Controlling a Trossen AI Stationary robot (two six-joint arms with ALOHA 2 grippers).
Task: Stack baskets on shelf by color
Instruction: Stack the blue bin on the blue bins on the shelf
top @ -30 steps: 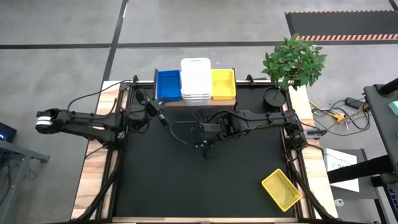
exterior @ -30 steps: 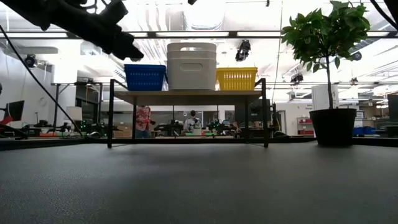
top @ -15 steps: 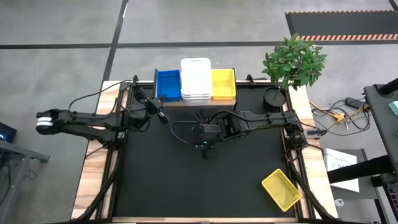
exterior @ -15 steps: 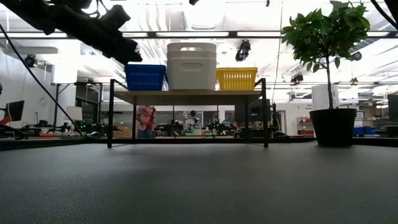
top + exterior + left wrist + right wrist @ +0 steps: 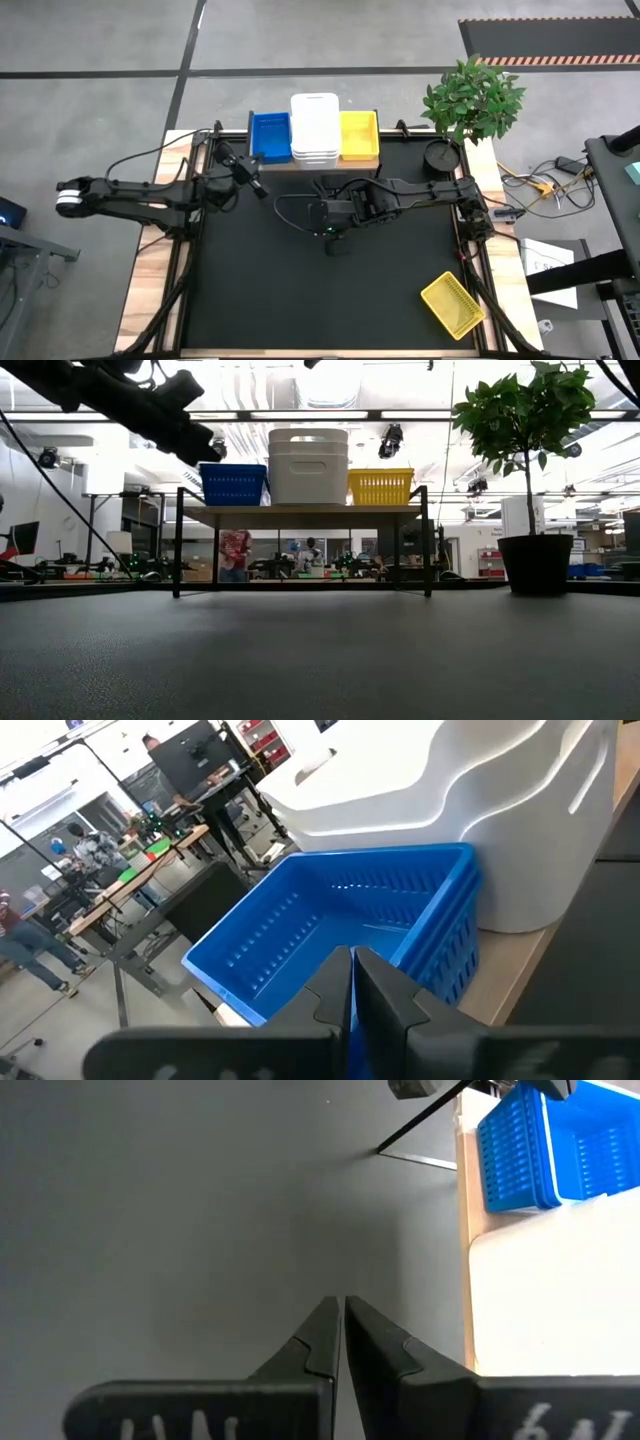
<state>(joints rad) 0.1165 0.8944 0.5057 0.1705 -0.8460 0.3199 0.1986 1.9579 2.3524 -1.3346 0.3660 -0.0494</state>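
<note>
Evidently nearly done, the shelf (image 5: 315, 166) carries blue baskets (image 5: 270, 136), white baskets (image 5: 315, 129) and yellow baskets (image 5: 359, 134), left gripper (image 5: 259, 186) beside the blue with jaws pressed together, right gripper (image 5: 337, 243) likewise closed mid-surface, one yellow basket (image 5: 453, 304) still loose far right.

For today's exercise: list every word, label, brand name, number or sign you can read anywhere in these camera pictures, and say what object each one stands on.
None of the pictures holds text that can be read.
White marks on the right gripper body, at the right wrist picture's bottom edge: cut off, not readable.
The blue baskets, white baskets, yellow baskets and shelf: no labels visible.
</note>
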